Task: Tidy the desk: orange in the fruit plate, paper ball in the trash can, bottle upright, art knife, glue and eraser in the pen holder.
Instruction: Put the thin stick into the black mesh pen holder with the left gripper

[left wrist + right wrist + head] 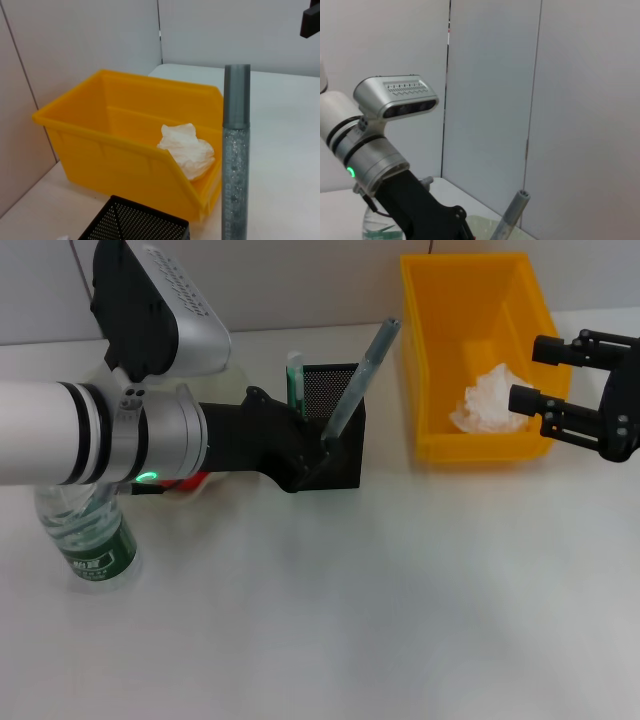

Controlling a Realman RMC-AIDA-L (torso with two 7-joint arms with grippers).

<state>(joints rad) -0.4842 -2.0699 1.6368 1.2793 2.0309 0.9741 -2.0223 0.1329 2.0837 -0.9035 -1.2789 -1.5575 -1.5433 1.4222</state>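
The left gripper (322, 452) pinches the glitter glue pen (358, 382) in its fingers, tilted over the black mesh pen holder (335, 420); the right gripper (560, 380) hovers with fingers spread beside the yellow bin (430, 360). Judging by this, the paper ball (490, 402) is binned and the bottle (90, 540) upright on the worktop (400, 620); glue remains

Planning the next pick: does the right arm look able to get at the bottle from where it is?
Probably not: the bottle stands far across by the left arm, while the right gripper hovers at the yellow bin.
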